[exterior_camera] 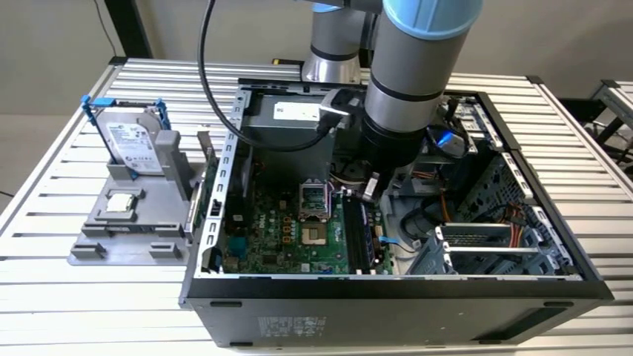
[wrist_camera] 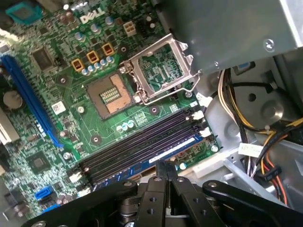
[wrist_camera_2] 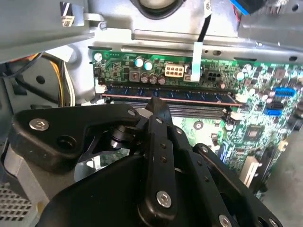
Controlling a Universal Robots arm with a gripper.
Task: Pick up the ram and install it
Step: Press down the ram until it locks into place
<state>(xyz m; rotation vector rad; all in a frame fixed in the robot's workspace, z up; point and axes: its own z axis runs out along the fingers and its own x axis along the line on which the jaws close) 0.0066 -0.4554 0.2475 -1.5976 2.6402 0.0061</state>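
Exterior overlooks case (exterior_camera: 396, 285); wrist views close, sharing motherboard (wrist_camera: 71, 113).

The gripper (wrist_camera_2: 158, 106) is showing matt black metal links with shiny screw heads. The motherboard (wrist_camera: 71, 109) is looking glossy green, its processor socket frame (wrist_camera: 163, 71) gleaming bare metal. The worktop (exterior_camera: 59, 245) is appearing as ribbed, dull silver metal.

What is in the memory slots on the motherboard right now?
A ram stick stands in the outermost memory slot, right below the gripper; the neighbouring slots look empty. The gripper hides the stick's near edge.
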